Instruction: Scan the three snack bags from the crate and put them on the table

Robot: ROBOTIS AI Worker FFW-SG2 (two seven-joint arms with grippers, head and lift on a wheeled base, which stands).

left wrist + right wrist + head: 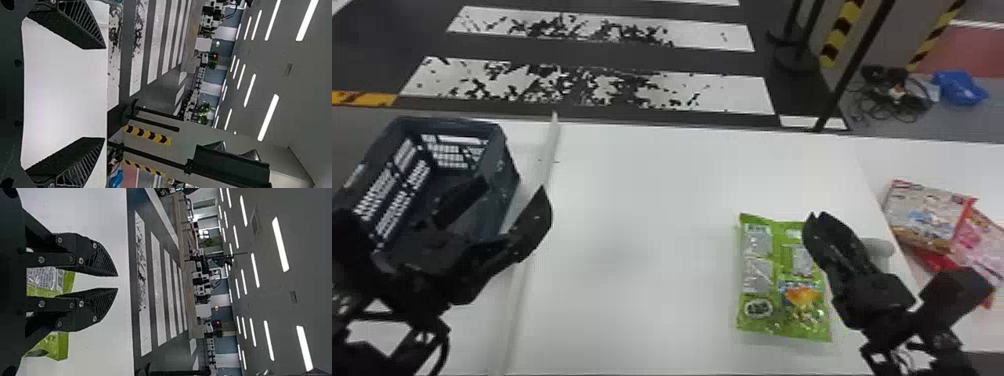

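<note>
While the left gripper (511,189) is hovering by the crate (501,172), fingers spread wide, the right gripper (816,215) is hanging over the green snack bag (758,270), fingers just barely apart.

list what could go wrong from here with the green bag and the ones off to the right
The right gripper has its fingers only slightly apart near the green bag; lowered like that, it might press or shove the bag instead of gripping it.

The green bag lies flat on the table, so a grasp could slide off or crumple it.

The bags at the right overlap, so a bump from the right arm might push them out of place.
</note>
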